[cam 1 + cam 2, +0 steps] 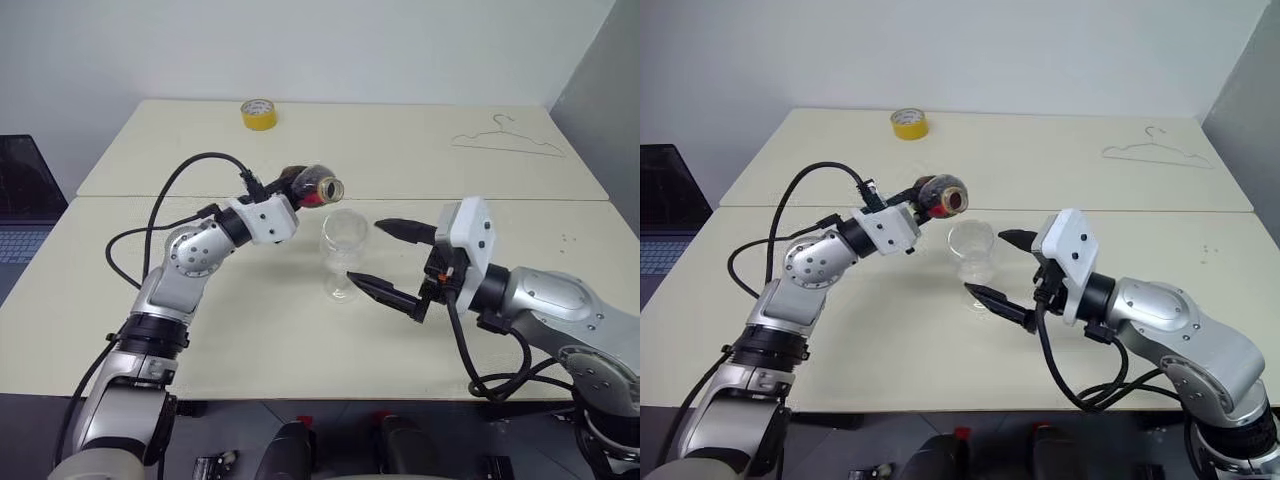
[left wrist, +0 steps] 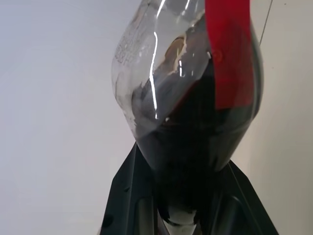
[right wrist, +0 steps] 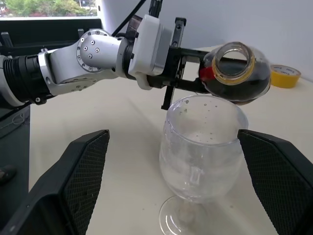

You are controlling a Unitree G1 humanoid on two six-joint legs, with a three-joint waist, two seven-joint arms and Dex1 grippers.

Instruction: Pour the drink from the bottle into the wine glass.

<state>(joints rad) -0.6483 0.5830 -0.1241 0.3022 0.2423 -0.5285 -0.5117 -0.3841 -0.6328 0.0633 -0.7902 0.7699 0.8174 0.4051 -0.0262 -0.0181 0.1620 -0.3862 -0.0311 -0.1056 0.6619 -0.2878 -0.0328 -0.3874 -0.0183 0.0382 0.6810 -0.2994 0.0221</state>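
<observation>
Now we're at the tipping stage: the left gripper [image 1: 290, 195] is pinched around the bottle [image 1: 312, 186], uncapped, lying almost on its side, its open mouth poised just above the far-left rim of the wine glass [image 1: 343, 252]. The drink [image 3: 244, 85] sits dark in the bottle's belly and hasn't reached the lip; the glass looks empty. The right gripper [image 1: 390, 262] has its fingers spread wide on either side of the glass, not touching it, as far as I can tell. Next, I'd say, a little more roll of the wrist, mouth kept over the bowl, slowly, or it splashes. All this on a pale cream table [image 1: 250, 340], a seam running across it; a yellow tape roll [image 1: 259, 114] far back, a wire hanger [image 1: 508, 140] far right, white wall behind.
</observation>
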